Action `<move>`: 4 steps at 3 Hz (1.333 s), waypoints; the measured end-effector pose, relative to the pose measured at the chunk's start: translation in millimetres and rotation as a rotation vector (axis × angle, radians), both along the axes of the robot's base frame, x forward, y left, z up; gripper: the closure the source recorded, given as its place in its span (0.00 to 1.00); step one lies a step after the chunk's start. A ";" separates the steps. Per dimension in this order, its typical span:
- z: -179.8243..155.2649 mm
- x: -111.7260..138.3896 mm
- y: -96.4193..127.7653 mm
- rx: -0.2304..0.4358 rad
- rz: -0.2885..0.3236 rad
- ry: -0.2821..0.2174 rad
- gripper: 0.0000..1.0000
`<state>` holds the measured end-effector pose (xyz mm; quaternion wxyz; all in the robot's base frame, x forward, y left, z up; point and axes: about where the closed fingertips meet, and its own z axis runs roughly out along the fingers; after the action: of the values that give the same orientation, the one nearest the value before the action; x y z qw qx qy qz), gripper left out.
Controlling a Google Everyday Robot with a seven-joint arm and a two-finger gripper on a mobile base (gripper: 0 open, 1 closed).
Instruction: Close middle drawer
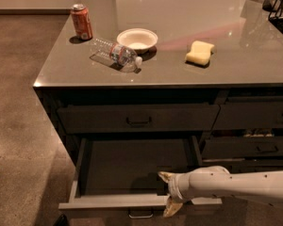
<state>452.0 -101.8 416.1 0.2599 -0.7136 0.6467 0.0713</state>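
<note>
The middle drawer (pixel 113 202) is pulled far out under the counter, and its dark inner floor (pixel 132 161) looks empty. Its small metal handle (pixel 140 214) shows at the bottom edge of the view. My gripper (pixel 169 193), on a white arm reaching in from the right, is at the right part of the drawer's front wall. One fingertip (pixel 164 175) is over the inside of the drawer and the other (pixel 171 210) is in front of it. The fingers are spread apart and straddle the front wall.
The top drawer (pixel 139 117) is shut above it. Narrower dark drawers (pixel 259 147) stand to the right. On the counter (pixel 236 65) are a red can (pixel 81 21), a lying water bottle (pixel 115 54), a white bowl (pixel 137 39) and a yellow sponge (pixel 200 52). Brown floor lies to the left.
</note>
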 end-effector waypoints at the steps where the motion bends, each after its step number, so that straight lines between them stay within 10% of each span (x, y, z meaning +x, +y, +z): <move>1: 5.5 21.6 8.5 0.007 0.000 -0.021 0.17; 4: 20.4 93.1 0.5 0.002 -0.046 -0.040 0.19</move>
<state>545.1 -101.3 436.5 0.2751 -0.6995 0.6575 0.0515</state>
